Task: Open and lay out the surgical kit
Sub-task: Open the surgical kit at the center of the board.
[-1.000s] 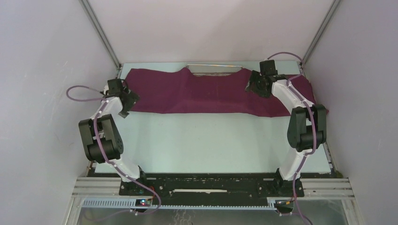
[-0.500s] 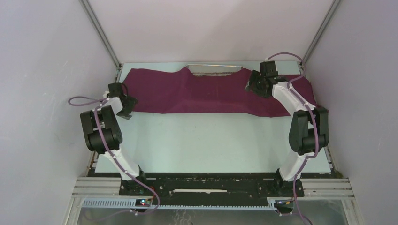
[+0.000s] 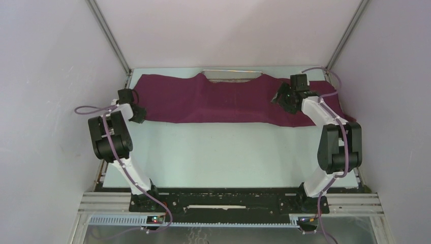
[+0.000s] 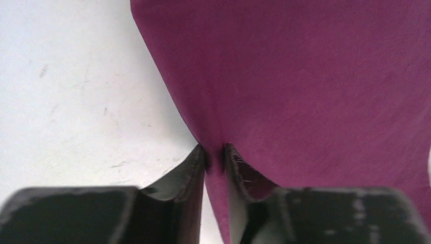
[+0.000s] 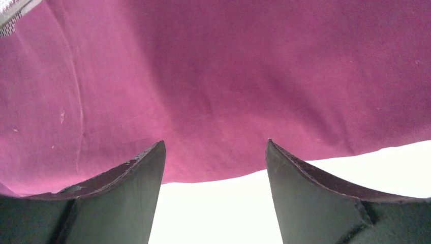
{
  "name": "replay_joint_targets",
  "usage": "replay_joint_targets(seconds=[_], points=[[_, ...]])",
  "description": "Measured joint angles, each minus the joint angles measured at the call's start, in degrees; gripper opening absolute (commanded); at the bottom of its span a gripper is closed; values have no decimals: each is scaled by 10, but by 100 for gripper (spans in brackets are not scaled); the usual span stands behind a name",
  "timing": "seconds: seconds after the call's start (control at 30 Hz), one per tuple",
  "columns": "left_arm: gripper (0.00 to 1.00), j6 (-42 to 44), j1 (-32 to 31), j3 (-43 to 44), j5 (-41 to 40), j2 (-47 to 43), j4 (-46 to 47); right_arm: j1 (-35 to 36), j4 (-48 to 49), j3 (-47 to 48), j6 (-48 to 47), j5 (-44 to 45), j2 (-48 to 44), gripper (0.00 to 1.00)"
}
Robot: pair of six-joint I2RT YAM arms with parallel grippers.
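- Top external view: the maroon cloth wrap point(image 3: 213, 101) lies spread in a long band across the far half of the pale worktop point(image 3: 218, 152). It humps over the wire-mesh tray point(image 3: 232, 74), of which only a silver rim shows at the far edge. The left end effector point(image 3: 137, 114) sits at the cloth's near-left corner. The right end effector point(image 3: 285, 101) is above the cloth's right part. From here I cannot tell how either one's fingers stand.
- Left wrist view: this view settles the left side. The left end effector point(image 4: 215, 155) is closing on the cloth wrap point(image 4: 305, 91), with a narrow fold of its edge lying between the two dark fingers point(image 4: 190, 170). Bare worktop point(image 4: 76, 101) fills the left of the view.
- Right wrist view: the right end effector point(image 5: 215, 144) is released, its fingers point(image 5: 127, 178) spread wide and holding nothing. The cloth wrap point(image 5: 228, 76) lies just beyond the fingertips, and a bright strip of worktop point(image 5: 213, 213) shows between the fingers. A small piece of the tray's mesh point(image 5: 7, 15) shows at the upper left corner.
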Motion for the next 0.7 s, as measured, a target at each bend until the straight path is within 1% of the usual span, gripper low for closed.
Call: replay_joint_targets(seconds=[0.03,0.13,0.17,0.43,0.7], points=[[16,-2,0,3,2,5,2,-8,6,-10,6,-7,-3,81],[2,-8,0,12,10,17,9,-42,24,-49,27,-29,-17,81],[1,-10,1,13,13,19,11,-50,26,-57,32,-34,-20,82],[0,-11,10,19,36,26,15,-128,79,-132,85,-73,-37,85],[0,-11,18,19,49,26,14,-210,124,-187,136,-78,-44,83]])
